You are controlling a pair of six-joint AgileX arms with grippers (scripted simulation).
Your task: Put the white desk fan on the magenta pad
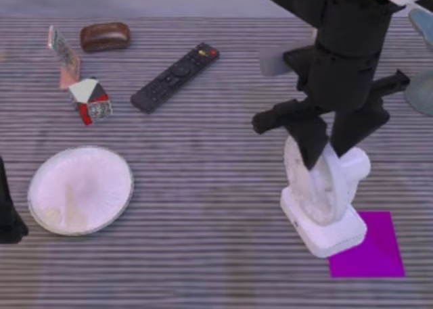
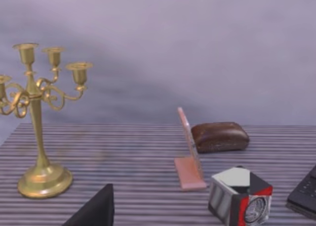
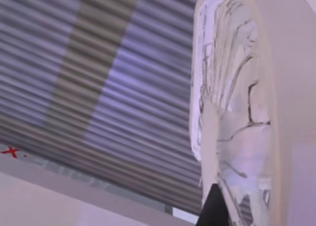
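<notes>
The white desk fan (image 1: pixel 316 191) stands upright at the right of the table, its rectangular base (image 1: pixel 326 233) overlapping the left corner of the magenta pad (image 1: pixel 374 250). Most of the pad lies bare to the base's right. My right gripper (image 1: pixel 329 153) reaches down from above and is shut on the top of the round grille, one dark finger on each face. In the right wrist view the grille (image 3: pixel 232 112) fills the right of the picture, with a dark fingertip (image 3: pixel 212 212) against it. My left gripper (image 1: pixel 8 214) is parked at the table's left edge, open.
A flat white plate (image 1: pixel 80 189) lies at the left. Behind it are a patterned cube (image 1: pixel 90 101), a pink stand (image 1: pixel 64 59), a brown loaf (image 1: pixel 105 36) and a black remote (image 1: pixel 176 77). A gold candelabra (image 2: pixel 39 117) shows in the left wrist view.
</notes>
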